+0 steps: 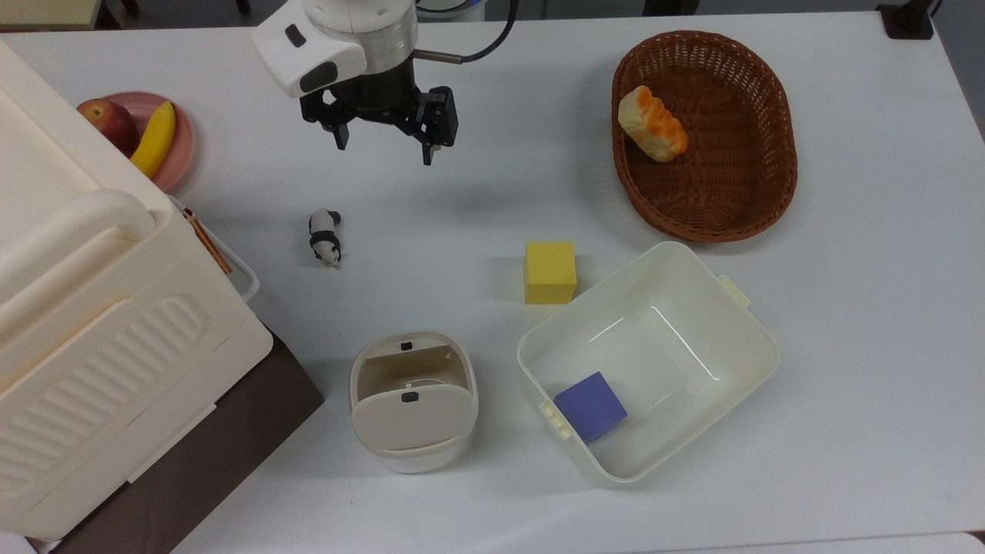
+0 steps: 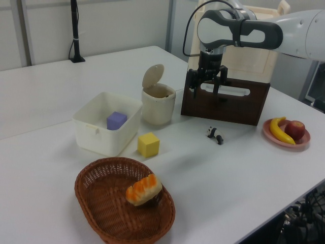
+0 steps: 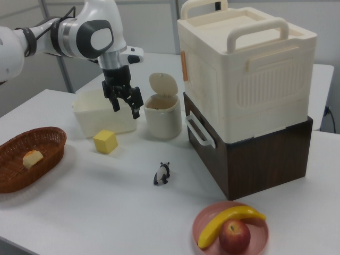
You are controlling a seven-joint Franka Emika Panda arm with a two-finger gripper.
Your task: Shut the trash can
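Note:
The trash can (image 1: 413, 400) is a small cream bin near the table's front edge in the top view. Its beige lid (image 1: 410, 419) with a black button stands up on its hinge, so the bin is open. The left view shows the trash can (image 2: 158, 104) with the lid (image 2: 153, 76) tilted back, and so does the right view, where the lid (image 3: 162, 84) rises above the trash can (image 3: 162, 114). My gripper (image 1: 383, 150) hangs open and empty above the table, well behind the bin in the top view. The left view has the gripper (image 2: 205, 91) to the bin's right, and the right view has the gripper (image 3: 125, 109) to its left.
A toy panda (image 1: 325, 237) lies between gripper and bin. A yellow cube (image 1: 550, 272) sits beside a white tub (image 1: 608, 315) holding a purple cube (image 1: 591, 405). A wicker basket (image 1: 739, 192) holds bread (image 1: 652, 123). A big cream box (image 1: 92, 323) and a fruit plate (image 1: 181, 146) stand at the top view's left.

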